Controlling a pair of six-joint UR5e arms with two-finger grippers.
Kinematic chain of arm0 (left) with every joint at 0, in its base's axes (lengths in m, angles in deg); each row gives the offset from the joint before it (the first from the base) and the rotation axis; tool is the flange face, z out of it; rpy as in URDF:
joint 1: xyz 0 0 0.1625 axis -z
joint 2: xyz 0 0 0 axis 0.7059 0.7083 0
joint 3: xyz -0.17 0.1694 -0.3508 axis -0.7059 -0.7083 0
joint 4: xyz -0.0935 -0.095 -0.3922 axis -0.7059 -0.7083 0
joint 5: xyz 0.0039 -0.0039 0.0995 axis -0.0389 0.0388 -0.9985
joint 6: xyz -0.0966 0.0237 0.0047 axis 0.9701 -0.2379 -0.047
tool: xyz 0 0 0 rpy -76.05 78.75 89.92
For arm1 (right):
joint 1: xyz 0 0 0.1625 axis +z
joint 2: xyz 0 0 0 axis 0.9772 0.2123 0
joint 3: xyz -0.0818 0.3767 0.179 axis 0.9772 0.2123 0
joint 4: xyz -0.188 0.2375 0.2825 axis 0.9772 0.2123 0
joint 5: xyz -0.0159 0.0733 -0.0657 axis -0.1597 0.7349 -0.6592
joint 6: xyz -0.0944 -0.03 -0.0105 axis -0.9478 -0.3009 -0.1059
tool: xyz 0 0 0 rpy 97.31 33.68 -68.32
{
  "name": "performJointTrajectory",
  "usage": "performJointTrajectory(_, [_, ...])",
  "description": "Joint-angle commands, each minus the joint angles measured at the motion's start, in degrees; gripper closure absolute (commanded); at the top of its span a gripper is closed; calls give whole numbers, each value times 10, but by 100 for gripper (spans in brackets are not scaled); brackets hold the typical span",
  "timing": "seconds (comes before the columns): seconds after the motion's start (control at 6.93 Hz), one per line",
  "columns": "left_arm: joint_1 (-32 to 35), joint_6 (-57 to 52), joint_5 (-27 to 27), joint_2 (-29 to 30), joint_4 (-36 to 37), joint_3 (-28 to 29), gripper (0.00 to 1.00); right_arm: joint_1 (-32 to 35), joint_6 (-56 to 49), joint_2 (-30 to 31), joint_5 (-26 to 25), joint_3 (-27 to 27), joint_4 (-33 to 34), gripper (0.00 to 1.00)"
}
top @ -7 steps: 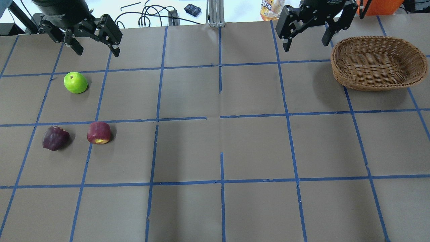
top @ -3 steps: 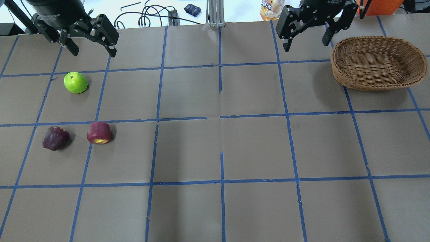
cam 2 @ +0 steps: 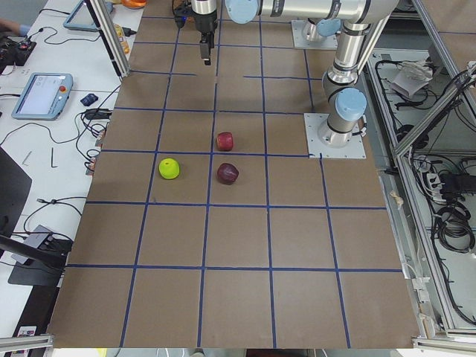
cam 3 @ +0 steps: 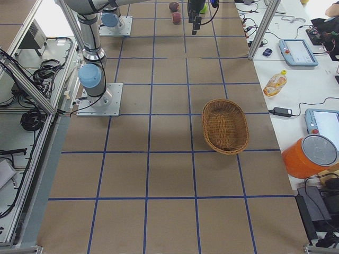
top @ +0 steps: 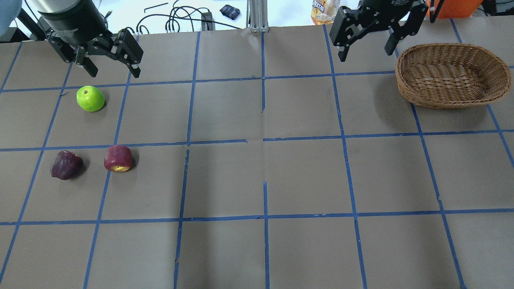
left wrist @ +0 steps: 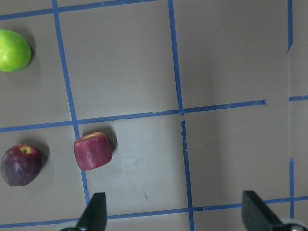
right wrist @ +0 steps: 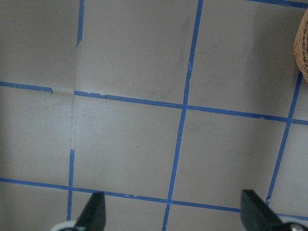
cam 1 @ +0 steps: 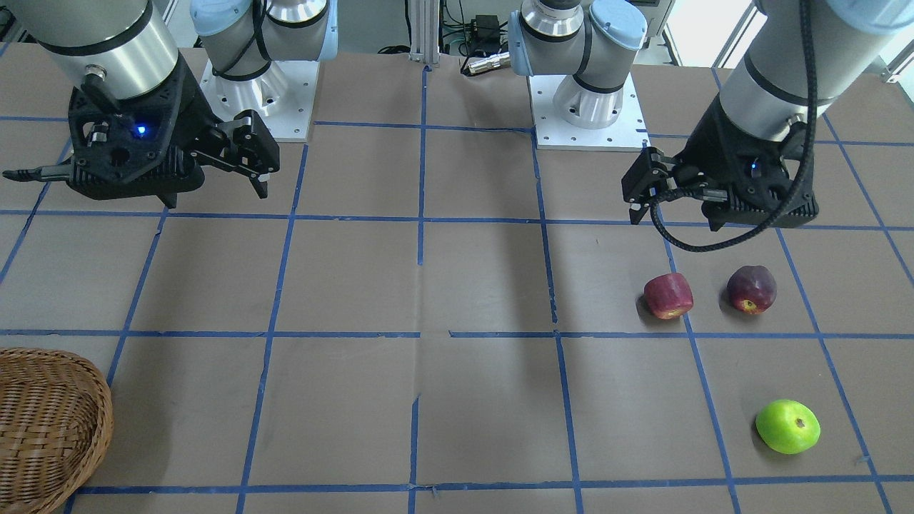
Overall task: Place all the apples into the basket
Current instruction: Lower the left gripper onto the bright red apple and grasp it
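Three fruits lie well apart from the oval basket (top: 453, 74), whose long axis runs across the table's (top: 257, 176) right side: green apple (top: 90, 98) tilted, stem-dimple to one side, red apple (top: 118, 158) on its side beside the maroon apple (top: 66, 164), with left gripper (top: 115, 74) and right gripper (top: 365, 56) spread, empty.

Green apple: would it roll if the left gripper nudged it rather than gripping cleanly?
Probably: the green apple looks round and lies tilted, stem dimple off to one side, loose on the flat table. Its skin looks smooth, so a shallow grip might slip.
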Motion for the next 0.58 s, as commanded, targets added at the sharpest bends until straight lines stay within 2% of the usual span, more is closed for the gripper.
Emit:
performJointTrajectory(0.0, [-49,-83,1,24,89,-91,0,0,-1,0,1,-1,1,0])
performJointTrajectory(0.29, [-130,-95,-5,52,135,-171,0,0,-1,0,3,-1,1,0])
performJointTrajectory(0.43, [-137,-95,-7,67,178,-186,0,0,-1,0,2,-1,0,0])
